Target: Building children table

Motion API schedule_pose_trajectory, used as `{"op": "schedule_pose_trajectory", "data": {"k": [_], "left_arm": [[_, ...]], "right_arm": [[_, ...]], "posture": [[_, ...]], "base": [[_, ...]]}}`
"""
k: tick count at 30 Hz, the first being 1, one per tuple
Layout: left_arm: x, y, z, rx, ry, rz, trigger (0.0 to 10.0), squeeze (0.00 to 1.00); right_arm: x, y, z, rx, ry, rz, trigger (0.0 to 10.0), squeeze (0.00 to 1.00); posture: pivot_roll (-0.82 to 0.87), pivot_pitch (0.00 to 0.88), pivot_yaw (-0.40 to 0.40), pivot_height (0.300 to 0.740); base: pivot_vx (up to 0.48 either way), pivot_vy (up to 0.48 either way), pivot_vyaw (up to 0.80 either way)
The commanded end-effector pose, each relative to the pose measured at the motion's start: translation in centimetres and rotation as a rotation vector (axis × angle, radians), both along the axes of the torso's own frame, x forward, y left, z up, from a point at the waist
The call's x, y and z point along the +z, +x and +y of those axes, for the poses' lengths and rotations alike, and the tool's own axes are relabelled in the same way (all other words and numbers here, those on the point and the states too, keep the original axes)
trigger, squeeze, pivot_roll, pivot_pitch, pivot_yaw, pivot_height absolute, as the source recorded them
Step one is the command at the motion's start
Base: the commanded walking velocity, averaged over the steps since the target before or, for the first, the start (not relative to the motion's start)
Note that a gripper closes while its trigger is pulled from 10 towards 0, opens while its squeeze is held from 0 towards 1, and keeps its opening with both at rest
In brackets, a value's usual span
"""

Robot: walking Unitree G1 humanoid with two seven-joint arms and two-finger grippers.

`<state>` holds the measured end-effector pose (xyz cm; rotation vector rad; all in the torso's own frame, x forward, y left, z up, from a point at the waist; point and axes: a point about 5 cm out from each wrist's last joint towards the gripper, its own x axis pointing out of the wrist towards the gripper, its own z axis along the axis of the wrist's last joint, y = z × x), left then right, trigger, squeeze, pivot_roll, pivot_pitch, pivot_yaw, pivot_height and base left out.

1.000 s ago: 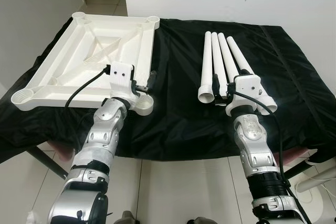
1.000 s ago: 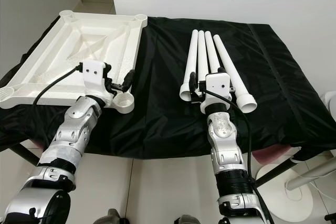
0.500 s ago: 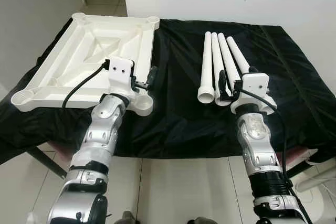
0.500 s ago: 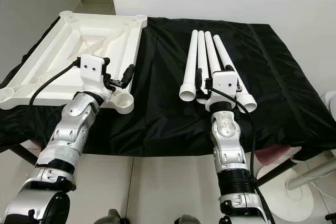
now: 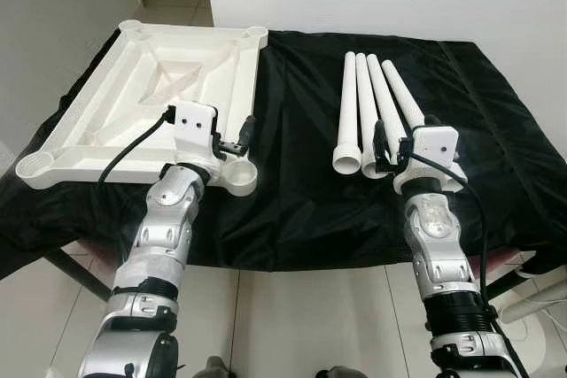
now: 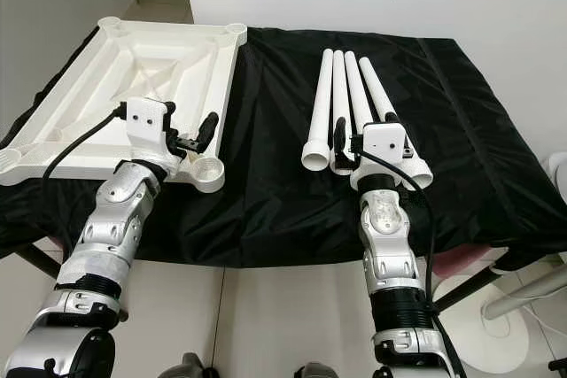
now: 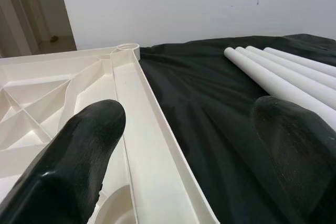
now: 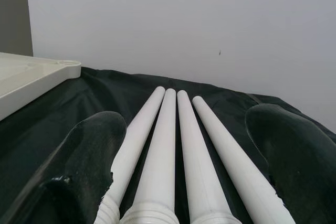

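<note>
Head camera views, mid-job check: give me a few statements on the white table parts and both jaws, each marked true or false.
1. Four white plastic tube legs lie side by side on the black cloth. True.
2. The square white plastic tabletop lies with its ribbed underside up. True.
3. A leg is already fitted into a corner socket. False: all four legs lie apart from the tabletop.
4. The right gripper is shut on a leg. False: its jaws stand open at the legs' wide ends, holding nothing.
5. The left gripper is open near the tabletop's near corner socket. True.
</note>
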<state>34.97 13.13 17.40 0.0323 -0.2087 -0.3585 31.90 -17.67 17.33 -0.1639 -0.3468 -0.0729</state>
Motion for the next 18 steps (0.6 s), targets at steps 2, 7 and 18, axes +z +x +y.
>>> {"op": "schedule_pose_trajectory", "data": {"k": [2,7,18], "left_arm": [[-0.31,-0.04,1.23,0.176,-0.019,0.011,10.0,0.0],[-0.53,-0.27,1.06,0.167,-0.003,0.01,10.0,0.0],[-0.25,-0.47,1.08,0.125,0.023,0.026,10.0,0.0]], "right_arm": [[-0.28,-0.23,0.02,-0.005,0.004,0.003,10.0,0.0],[-0.4,-0.33,0.03,-0.007,0.005,0.007,10.0,0.0],[-0.82,-1.02,0.23,0.003,0.005,0.021,10.0,0.0]], "posture": [[-0.07,0.035,0.04,0.74],[-0.07,0.04,0.042,0.74],[-0.06,0.081,0.062,0.74]], "base": [[0.0,0.0,0.0],[0.0,0.0,0.0],[0.0,0.0,-0.65]]}}
